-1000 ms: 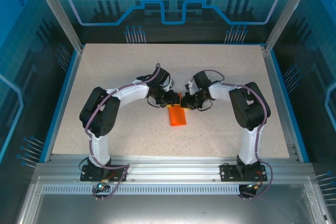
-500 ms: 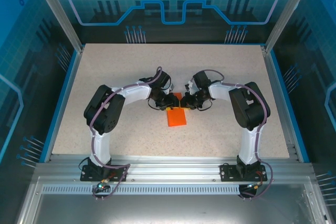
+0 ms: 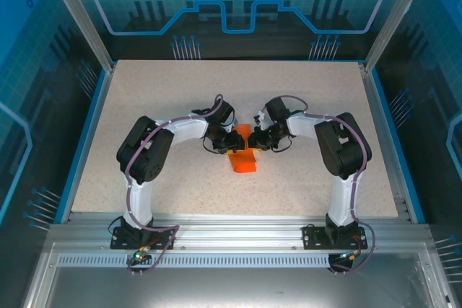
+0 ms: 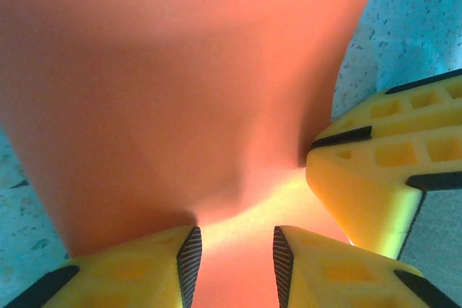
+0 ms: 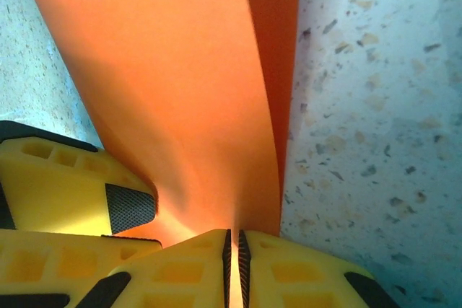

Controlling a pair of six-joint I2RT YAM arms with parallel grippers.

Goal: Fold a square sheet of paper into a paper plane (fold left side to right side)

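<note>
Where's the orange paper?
In the top view the square sheet of paper sits in the middle of the table, its far end between the left gripper and right gripper.

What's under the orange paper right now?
The speckled table shows around the square sheet of paper, whose far edge is pinched in the right gripper, with the left gripper partly closed at the same edge. The sheet bows upward; whatever lies beneath it is covered.
</note>
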